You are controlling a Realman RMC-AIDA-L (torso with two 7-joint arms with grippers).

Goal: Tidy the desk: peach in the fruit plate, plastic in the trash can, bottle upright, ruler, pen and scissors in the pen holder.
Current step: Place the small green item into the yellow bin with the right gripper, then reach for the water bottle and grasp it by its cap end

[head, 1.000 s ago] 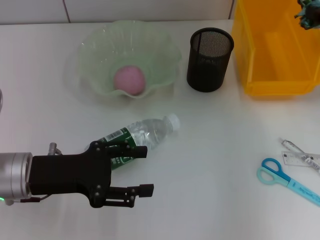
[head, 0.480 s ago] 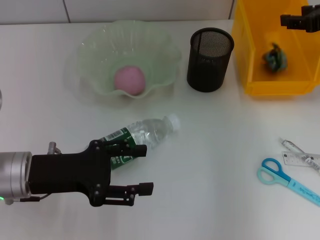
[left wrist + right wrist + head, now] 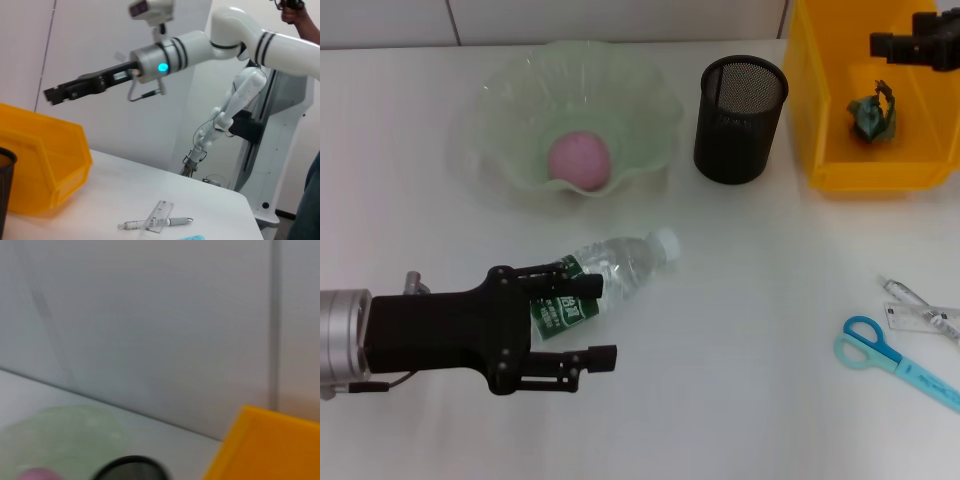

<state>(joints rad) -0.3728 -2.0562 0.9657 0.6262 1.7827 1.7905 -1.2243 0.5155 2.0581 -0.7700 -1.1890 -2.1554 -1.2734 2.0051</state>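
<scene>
Bottle work comes next, by the look of the bench: the clear plastic water bottle with the green label and white cap (image 3: 603,275) lies on its side near the middle, its long axis slanting from the label end nearest your left arm toward the cap, which points at the black mesh pen holder (image 3: 740,118) by the far edge. You have the black left gripper (image 3: 592,322) right beside it, jaws apart, one finger over the label end and the other on the near side, so the body sits just off the far side of the opening. I judge this arm far better placed than the other. The right gripper (image 3: 886,44) hangs above the yellow plastic trash bin (image 3: 830,120) at the far right corner, jaws apparently apart and empty, with the crumpled green plastic scrap (image 3: 871,115) lying inside the bin. The pink peach (image 3: 580,160) rests in the pale green wavy glass fruit plate (image 3: 510,95). Blue-handled scissors (image 3: 870,346), a clear ruler (image 3: 922,319) and a pen (image 3: 903,290) wait near the right edge.
</scene>
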